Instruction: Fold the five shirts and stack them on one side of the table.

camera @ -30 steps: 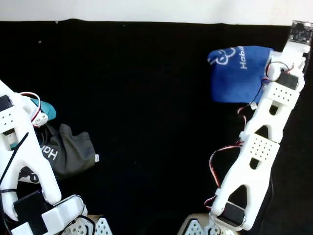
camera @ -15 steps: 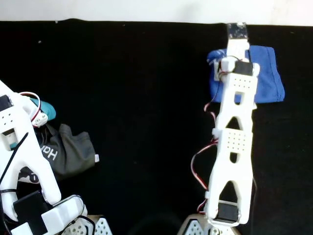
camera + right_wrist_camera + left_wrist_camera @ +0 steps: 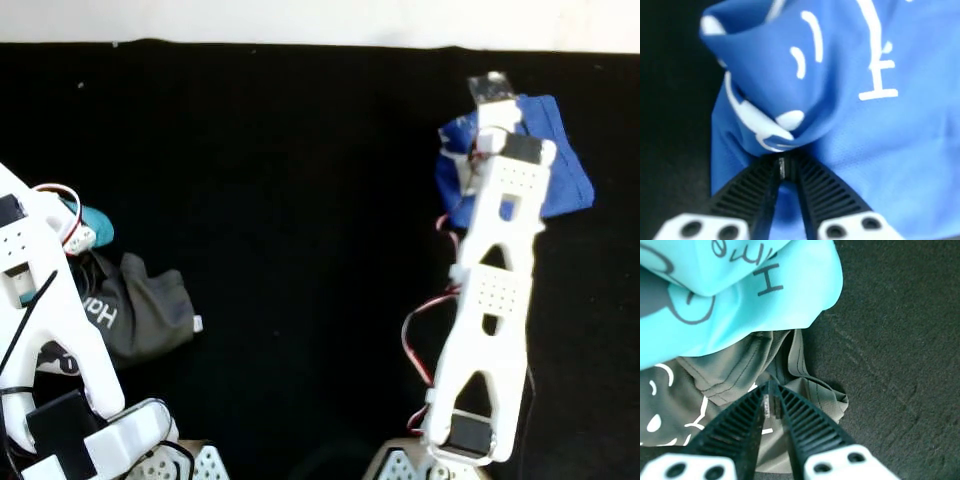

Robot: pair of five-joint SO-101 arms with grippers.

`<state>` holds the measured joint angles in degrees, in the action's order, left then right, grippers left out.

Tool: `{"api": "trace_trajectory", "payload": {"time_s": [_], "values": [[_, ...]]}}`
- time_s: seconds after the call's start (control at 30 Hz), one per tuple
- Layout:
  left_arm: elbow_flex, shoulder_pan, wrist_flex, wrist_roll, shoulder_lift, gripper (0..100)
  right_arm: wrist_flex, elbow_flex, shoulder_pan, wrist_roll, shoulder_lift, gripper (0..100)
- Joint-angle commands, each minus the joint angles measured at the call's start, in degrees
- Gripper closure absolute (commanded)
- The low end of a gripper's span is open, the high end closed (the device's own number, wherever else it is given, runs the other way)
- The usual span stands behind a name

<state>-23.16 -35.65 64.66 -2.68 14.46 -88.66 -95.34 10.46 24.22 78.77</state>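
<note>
Grey shirt (image 3: 150,312) lies crumpled at the near left of the black surface (image 3: 300,180), beside the left arm, with a teal shirt (image 3: 740,290) overlapping its far side. The left jaws hang over the grey cloth with their tips together; whether they pinch any fabric I cannot tell. Far right, near the back edge, the right jaws are clamped on a bunched fold of the blue shirt (image 3: 865,125).

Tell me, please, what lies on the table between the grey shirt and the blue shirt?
Nothing: in the high view the stretch between the grey shirt and the blue shirt is bare black table cover.
</note>
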Motion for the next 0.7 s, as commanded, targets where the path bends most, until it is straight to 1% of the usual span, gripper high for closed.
{"api": "trace_trajectory", "payload": {"time_s": [0.0, 0.03, 0.13, 0.27, 0.33, 0.5, 0.6, 0.67], "values": [[0.2, 0.0, -0.6, -0.4, 2.7, 99, 0.1, -5.8, 1.8, 0.7, -7.2, 96.1], [0.2, 0.0, -0.5, -0.4, 2.7, 99, 0.4, -5.8, 1.5, -0.6, -8.0, 92.9], [0.2, -0.1, -0.5, -0.4, 2.7, 99, 2.8, -5.8, 1.2, -9.1, -10.4, 82.6], [0.2, -0.2, -0.5, -0.4, 2.7, 99, 6.8, -5.6, 0.5, -17.7, -13.1, 82.6], [0.2, -0.2, -0.6, -0.4, 2.7, 99, 8.1, -5.6, -1.3, -19.5, -13.8, 83.0], [0.2, 0.0, -0.8, -0.4, 2.7, 99, 8.1, -5.5, -9.5, -19.0, -15.0, 83.0], [0.2, 0.0, -0.8, -0.4, 2.7, 99, 8.5, -5.4, -14.5, -12.9, -13.7, 83.0], [0.2, -0.2, -0.8, -0.4, 2.7, 99, 8.7, -5.4, -16.5, -9.7, -11.7, 83.0]]}}
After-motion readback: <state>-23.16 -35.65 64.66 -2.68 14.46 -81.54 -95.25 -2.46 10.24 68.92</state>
